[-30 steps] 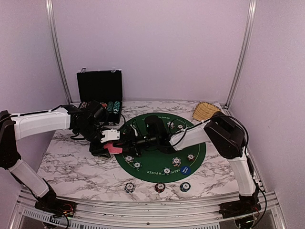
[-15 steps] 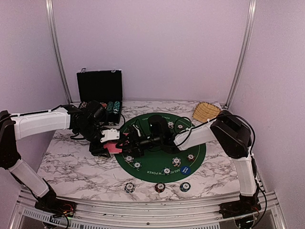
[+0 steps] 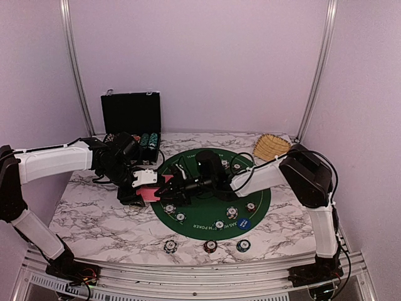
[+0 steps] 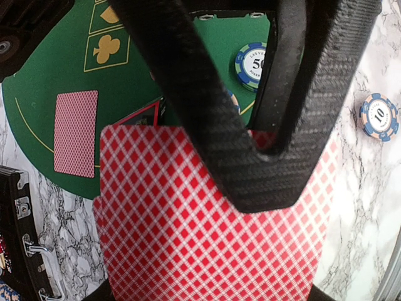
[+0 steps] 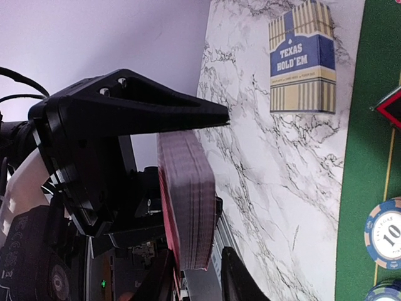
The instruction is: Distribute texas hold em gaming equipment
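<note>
Whereas the wrist cameras catch only patches, the overhead view takes in the whole booth: pale lilac walls point(image 3: 200, 63) framed by aluminium posts point(image 3: 74, 69), and a white marbled table point(image 3: 94, 219) carrying a round green poker mat point(image 3: 199, 216). At the back left an open black chip case point(image 3: 131, 116) stands on the marble, and a woven basket point(image 3: 270, 147) lies at the back right corner. Only from above do three chips point(image 3: 210, 246) show in a row on the marble near the front edge, with more chips point(image 3: 232, 212) and a blue button point(image 3: 244, 222) on the near half of the mat.

The right wrist view alone shows a blue and cream card box point(image 5: 301, 59) printed TEXAS HOLD'EM, lying flat on the marble just beside the mat's edge. The left wrist view shows a single red-backed card point(image 4: 75, 132) face down on the felt, a teal chip marked 50 point(image 4: 254, 63) on the mat, a blue-edged chip marked 10 point(image 4: 379, 116) on the marble, and a corner of the red-black triangle marker point(image 4: 141, 116).

The left gripper point(image 3: 148, 187) is pinched on the deck of red-backed cards point(image 4: 207, 251), holding it over the mat's left edge, where felt meets marble. The right gripper point(image 5: 195, 276) meets it there. Its fingertips point(image 5: 233, 285) stand partly apart on either side of the deck's end, and whether they press on the cards cannot be told.
</note>
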Robot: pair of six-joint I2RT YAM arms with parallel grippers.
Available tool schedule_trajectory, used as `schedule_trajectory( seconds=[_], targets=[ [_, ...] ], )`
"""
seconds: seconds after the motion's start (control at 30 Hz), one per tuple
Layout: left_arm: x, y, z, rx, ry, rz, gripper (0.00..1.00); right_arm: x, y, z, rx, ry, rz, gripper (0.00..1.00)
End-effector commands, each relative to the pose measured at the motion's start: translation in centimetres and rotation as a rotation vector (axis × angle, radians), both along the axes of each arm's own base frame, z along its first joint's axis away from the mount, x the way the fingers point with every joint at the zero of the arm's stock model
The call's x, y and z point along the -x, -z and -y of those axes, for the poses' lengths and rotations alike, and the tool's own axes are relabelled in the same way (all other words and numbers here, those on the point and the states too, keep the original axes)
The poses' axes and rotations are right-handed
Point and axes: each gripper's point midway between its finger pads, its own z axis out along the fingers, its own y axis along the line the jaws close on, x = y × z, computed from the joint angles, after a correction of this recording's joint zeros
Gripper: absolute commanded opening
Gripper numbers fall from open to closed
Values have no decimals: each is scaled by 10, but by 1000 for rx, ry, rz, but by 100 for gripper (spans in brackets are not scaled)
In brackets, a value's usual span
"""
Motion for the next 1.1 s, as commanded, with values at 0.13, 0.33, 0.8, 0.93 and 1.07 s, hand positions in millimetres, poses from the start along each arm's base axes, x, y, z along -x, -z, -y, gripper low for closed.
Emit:
schedule_trajectory(
  seconds=[0.13,0.33,0.8,0.93,1.07],
  targets=[
    [0,-4,-2,2,-8,8,48,-2,-24,9,-19,5,39,21],
    [1,-3,-2,0,-9,7,47,-3,-28,11,-23,7,45,19],
    [1,-2,-3,-8,-8,8,47,-2,-29,8,-36,4,38,17],
    [0,-1,-3,-9,-10,7,46,-1,-30,5,-48,-5,31,16],
    [0,-2,-3,-7,-11,7,46,0,-29,2,-57,-9,24,15]
  ],
)
